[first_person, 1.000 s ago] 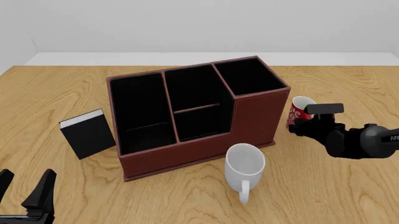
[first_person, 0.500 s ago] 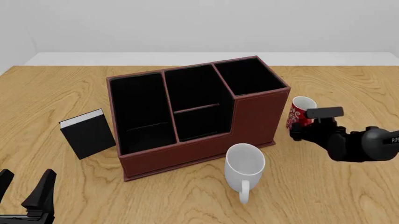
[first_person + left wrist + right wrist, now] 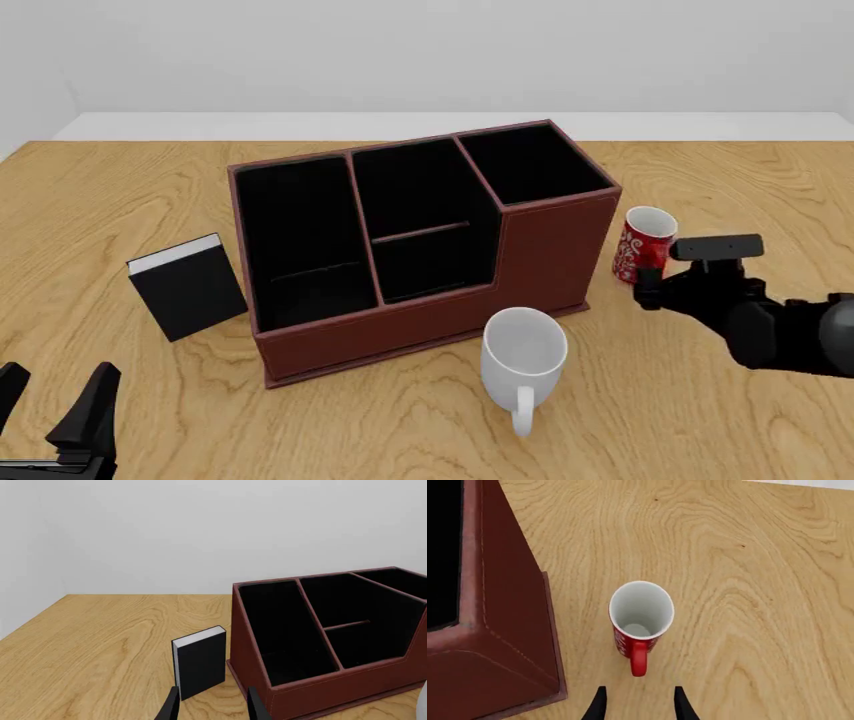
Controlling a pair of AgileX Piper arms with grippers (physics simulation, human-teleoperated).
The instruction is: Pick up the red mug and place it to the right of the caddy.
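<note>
The red mug (image 3: 646, 243) stands upright on the wooden table (image 3: 747, 190), just beside the right end wall of the caddy (image 3: 416, 245) at its taller compartment, so it sits where the task wants it; judged from that, the step in hand is the release and withdrawal, not a new grasp. The right gripper (image 3: 637, 702) has its fingers parted and holds nothing; in the right wrist view the mug's red handle (image 3: 638, 657) points toward the gap between the fingertips and clears them, and the white inside of the mug is open to the camera. In the front view the right gripper (image 3: 667, 288) sits near the mug on its near-right side, apart from it as far as can be told. To finish well, the arm should draw straight back along the line of the handle and lift, keeping the fingers spread; a sideways swing could catch the handle and spin or tip the mug, or shove it against the caddy wall. The plain white mug (image 3: 523, 357) stands in front of the caddy, close enough to the retreat path that the elbow should stay to the right. The left gripper (image 3: 54, 415) waits at the near left edge, fingers apart and empty, with the black book (image 3: 188, 287) ahead of it beside the caddy's left end.
</note>
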